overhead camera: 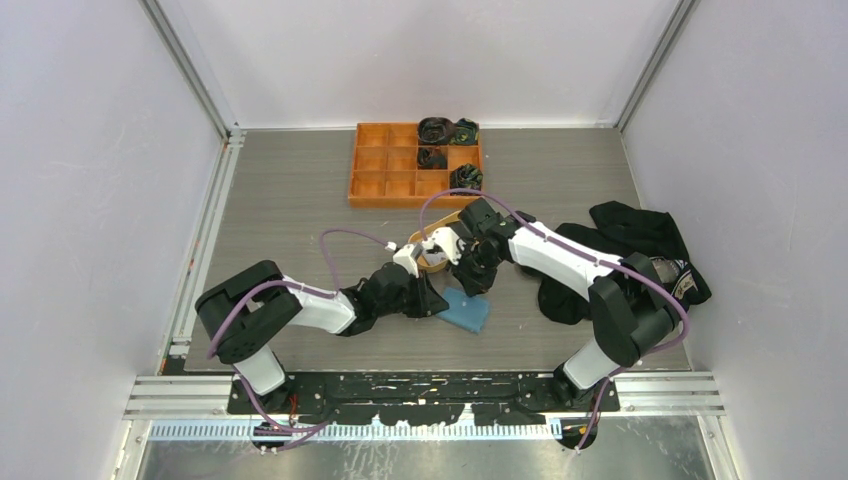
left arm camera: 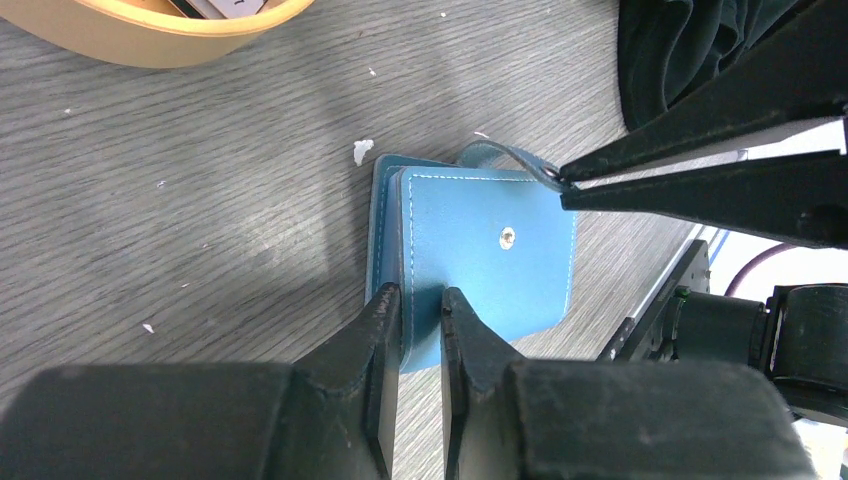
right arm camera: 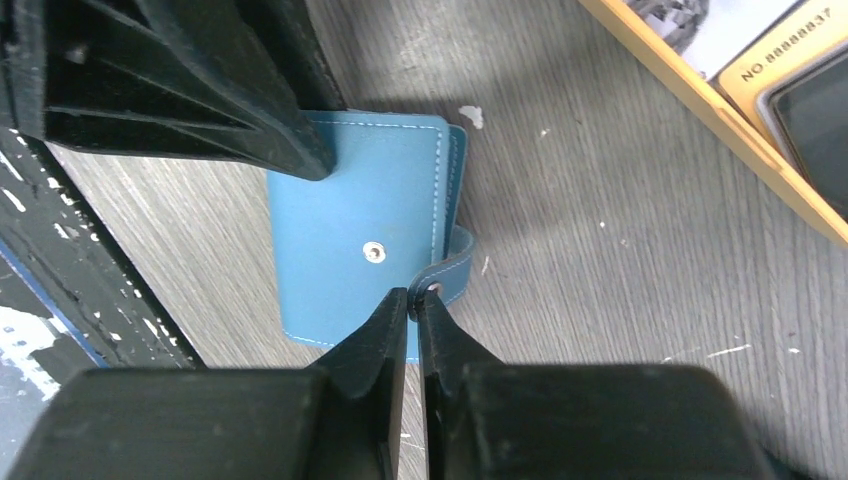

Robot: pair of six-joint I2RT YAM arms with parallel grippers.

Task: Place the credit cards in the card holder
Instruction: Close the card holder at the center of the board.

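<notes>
One blue, white-stitched card holder [overhead camera: 466, 311] lies folded on the grey wood-grain table [overhead camera: 300, 200]. There is bare board at its 6 o'clock, and one oval tan dish [left arm camera: 150, 40] at its 12 holds credit cards [right arm camera: 790, 50], count unclear. The left gripper [left arm camera: 422, 300] is nearly closed, clamping the holder's edge; the right gripper [right arm camera: 413, 300] is pinched on the curved snap tab [right arm camera: 452, 272].

Surface [overhead camera: 290, 210] was grey wood-grain laminate with small white flecks [left arm camera: 362, 151] on it. Plain white walls [overhead camera: 420, 60] left, back and right. Aluminium extrusion posts [overhead camera: 190, 70] in the back corners. Slotted metal rail [overhead camera: 700, 395] along the near edge, steel sheet [overhead camera: 420, 460] below it. Lighting even, shadows soft.
</notes>
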